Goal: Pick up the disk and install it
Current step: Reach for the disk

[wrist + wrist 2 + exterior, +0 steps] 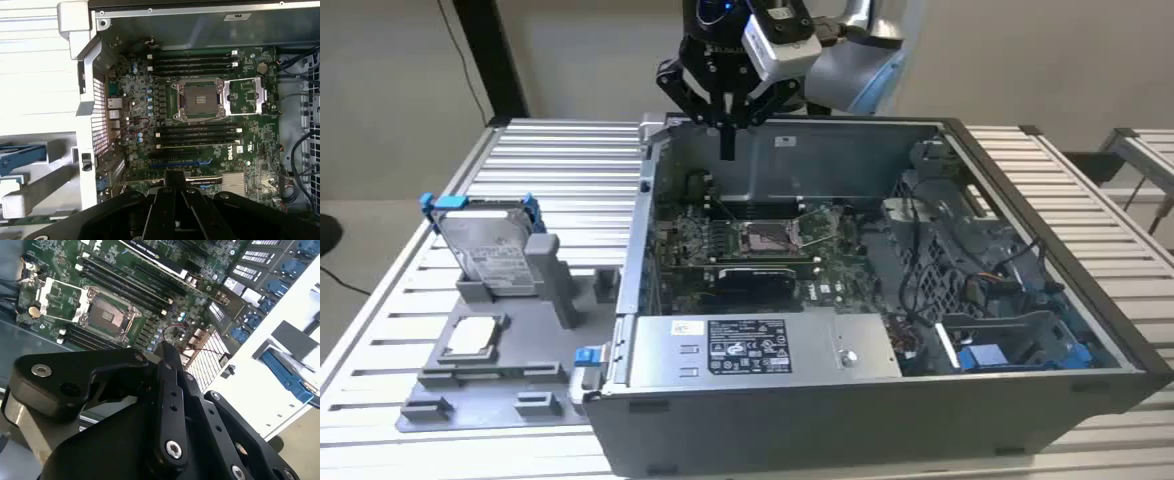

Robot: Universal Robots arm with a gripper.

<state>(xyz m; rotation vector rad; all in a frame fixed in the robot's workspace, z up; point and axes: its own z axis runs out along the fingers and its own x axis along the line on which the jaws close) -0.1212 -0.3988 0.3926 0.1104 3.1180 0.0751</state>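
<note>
The disk (488, 247), silver-grey with a white label in a blue carrier, stands upright in a grey holder (540, 280) on the table at the exterior view's left. In the first wrist view a blue strip of the disk (22, 154) shows past the case wall. My gripper (727, 148) hangs over the inside of the open computer case (881, 405), well away from the disk. Its fingers are shut together with nothing between them, and they point down at the motherboard (200, 130) in the first wrist view, where the gripper (174, 176) sits over the board's edge.
Inside the case are a CPU socket (767, 237), a grey power supply (747, 347) with a black-and-white label, cables, and a drive bay with blue parts (987, 355). A small square silver chip (471, 337) lies on the grey fixture. The slatted table (574, 170) surrounds the case.
</note>
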